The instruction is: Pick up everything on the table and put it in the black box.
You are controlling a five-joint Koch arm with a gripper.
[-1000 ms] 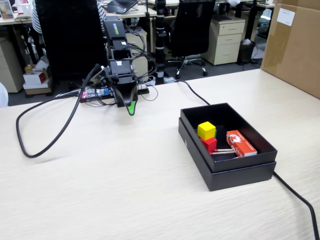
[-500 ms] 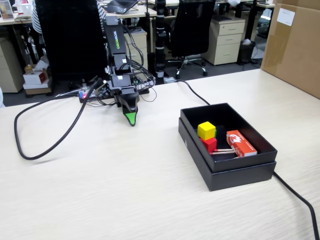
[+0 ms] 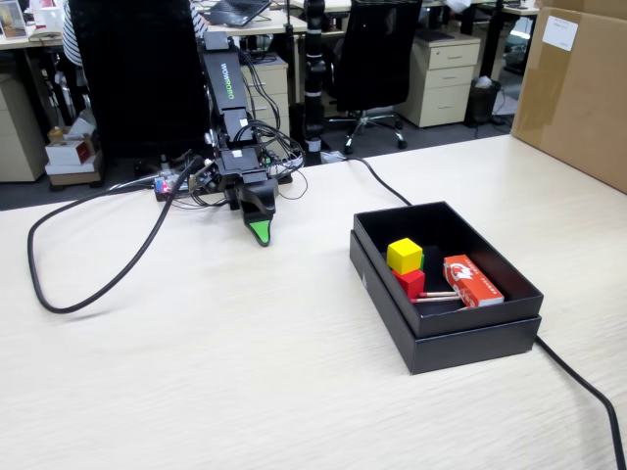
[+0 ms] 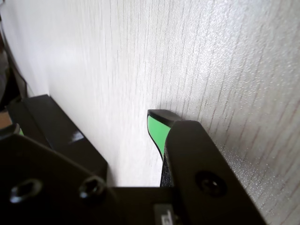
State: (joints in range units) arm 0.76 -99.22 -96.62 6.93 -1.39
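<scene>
The table (image 3: 245, 372) looks like pale wood-grain laminate, finely streaked with a soft sheen. The black box (image 3: 468, 338) seems matt card. The tool (image 3: 259, 231) is matt black plastic with a smooth green pad.

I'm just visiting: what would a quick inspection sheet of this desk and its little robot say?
Surface: pale wood-grain table, bare in front of the arm.
Job's things: yellow cube on top of red cube, both inside the black box; green cube partly seen behind the yellow one.
Clutter: orange-red packet and thin stick in the box.
Grippers: gripper low over the table, holding nothing seen; fingers' state unclear.
Cables: black cable looping across the table.
Surroundings: cardboard carton, office chairs, desks.
</scene>
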